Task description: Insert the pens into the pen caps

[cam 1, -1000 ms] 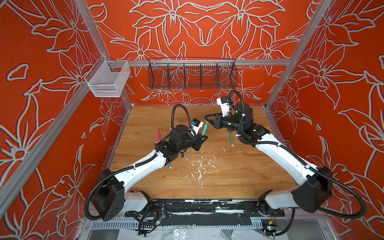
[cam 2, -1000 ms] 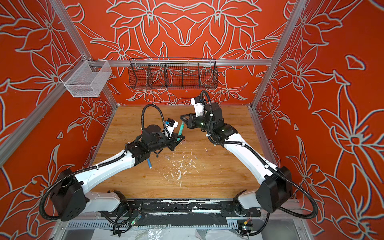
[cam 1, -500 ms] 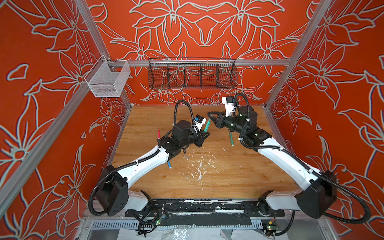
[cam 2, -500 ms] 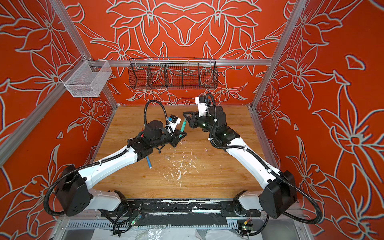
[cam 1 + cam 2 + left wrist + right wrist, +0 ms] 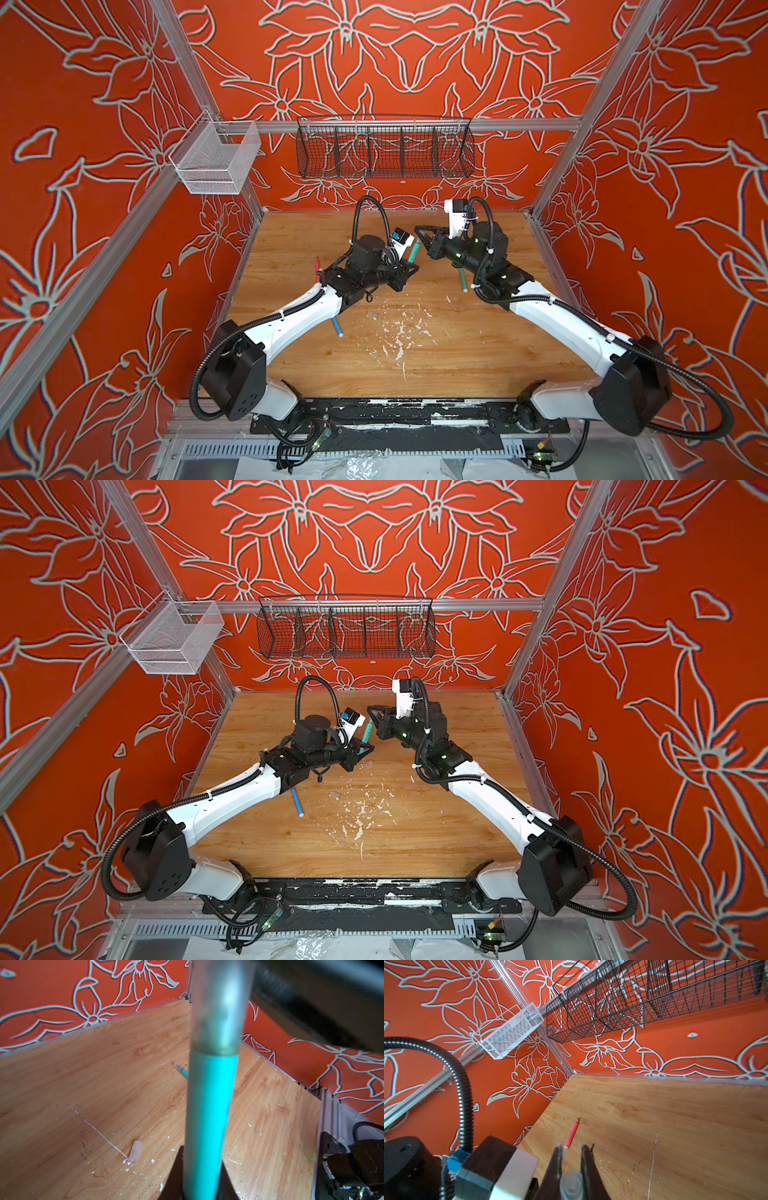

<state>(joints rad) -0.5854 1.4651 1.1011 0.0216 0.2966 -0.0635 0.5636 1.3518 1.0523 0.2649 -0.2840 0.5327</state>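
My left gripper (image 5: 406, 271) (image 5: 200, 1169) is shut on a green pen (image 5: 414, 252) (image 5: 209, 1109) that points up and away, toward my right gripper (image 5: 419, 231) (image 5: 572, 1148). The right gripper is shut on a translucent pen cap (image 5: 571, 1184) (image 5: 220, 1005). In the left wrist view that cap sits over the pen's tip end. A red pen (image 5: 318, 266) (image 5: 572, 1133) lies at the left of the table. Partly under the left arm is a blue pen (image 5: 337, 326) (image 5: 297, 802). Another green pen (image 5: 462, 281) (image 5: 181, 1069) lies under the right arm with a cap on its end. A loose cap (image 5: 372, 314) (image 5: 135, 1151) lies mid-table.
White paint flecks (image 5: 399, 332) are scattered over the middle of the wooden table (image 5: 457, 365). A black wire basket (image 5: 384, 147) hangs on the back wall, and a white mesh basket (image 5: 216, 160) hangs at the left corner post.
The left arm has stretched further towards the back, carrying the green pen up to the right gripper. The right gripper has shifted slightly back and right. Both grips are unchanged.
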